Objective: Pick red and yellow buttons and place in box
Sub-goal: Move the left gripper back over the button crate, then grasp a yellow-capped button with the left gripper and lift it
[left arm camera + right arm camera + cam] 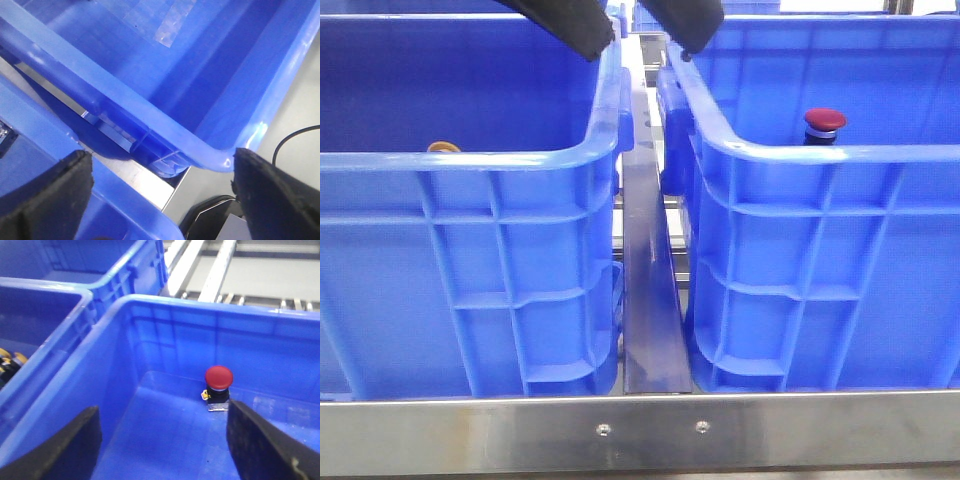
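Note:
The red button stands upright inside the right blue crate, near its back wall. It also shows in the right wrist view. The yellow button lies in the left blue crate, only its top showing over the rim; it appears at the edge of the right wrist view. I cannot tell which crate has the scuffed rim. My left gripper is open and empty above the gap between the crates. My right gripper is open and empty above the right crate.
A metal rail runs between the two crates, and a steel table edge crosses the front. More blue crates stand behind. Metal conveyor rails lie beyond the right crate. A black cable lies outside the crates.

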